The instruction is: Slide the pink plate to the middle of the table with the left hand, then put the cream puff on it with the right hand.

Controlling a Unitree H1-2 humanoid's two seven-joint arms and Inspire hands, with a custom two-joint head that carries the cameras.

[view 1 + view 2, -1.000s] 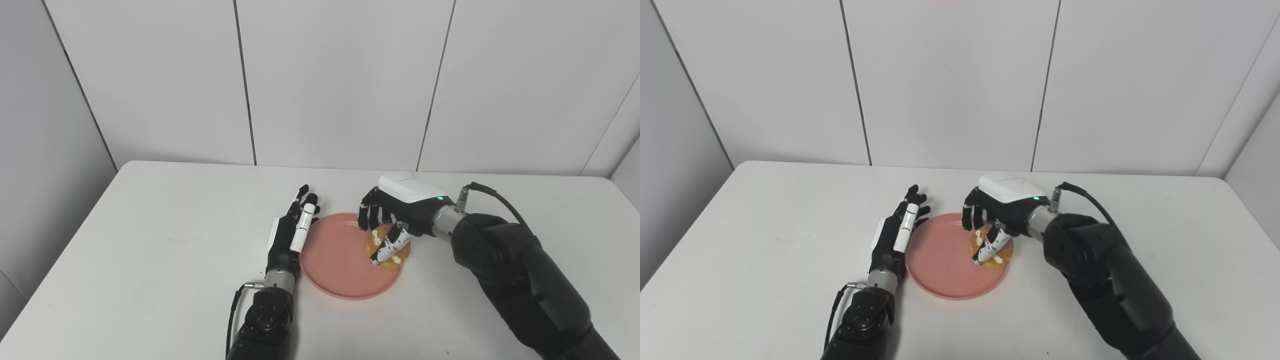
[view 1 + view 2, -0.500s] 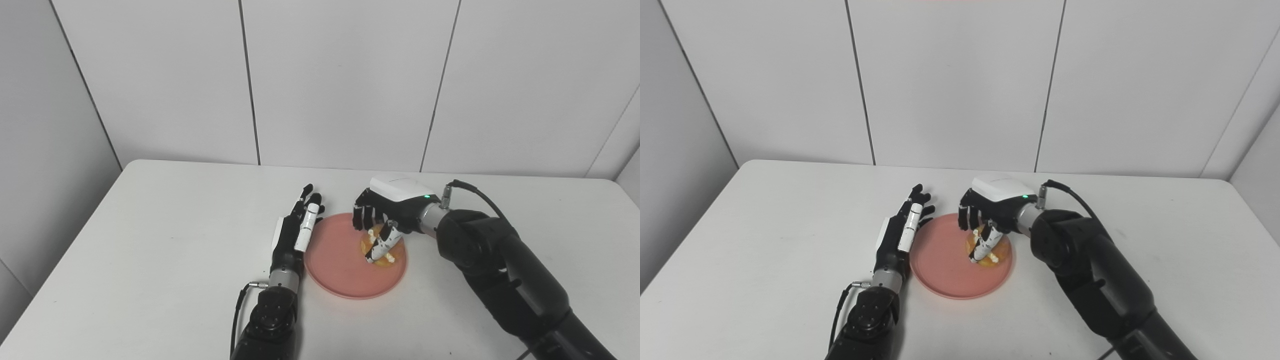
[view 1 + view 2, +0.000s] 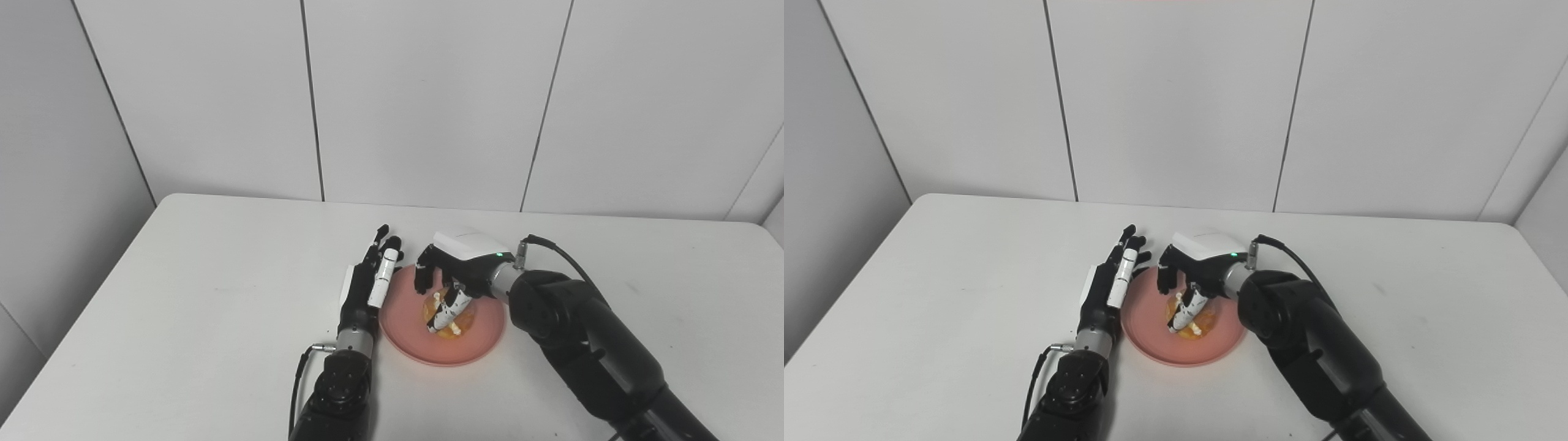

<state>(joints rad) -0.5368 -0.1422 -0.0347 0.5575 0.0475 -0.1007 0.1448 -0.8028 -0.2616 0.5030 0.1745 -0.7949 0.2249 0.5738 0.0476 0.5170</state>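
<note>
Left eye view: right hand (image 3: 454, 283) pinches the cream puff (image 3: 450, 315), golden with white cream, over the round, smooth pink plate (image 3: 478, 343) mid-bench (image 3: 202, 294). Placing step; release judged next.

Right eye view: left hand (image 3: 1108, 285) flat, fingers extended together, just beside the plate's left rim, holding nothing.

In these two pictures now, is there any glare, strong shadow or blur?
Left eye view: light even, no glare on the pink plate, soft shadows under the arms. Right eye view: the same; cream puff slightly soft, half hidden by the right hand.
</note>
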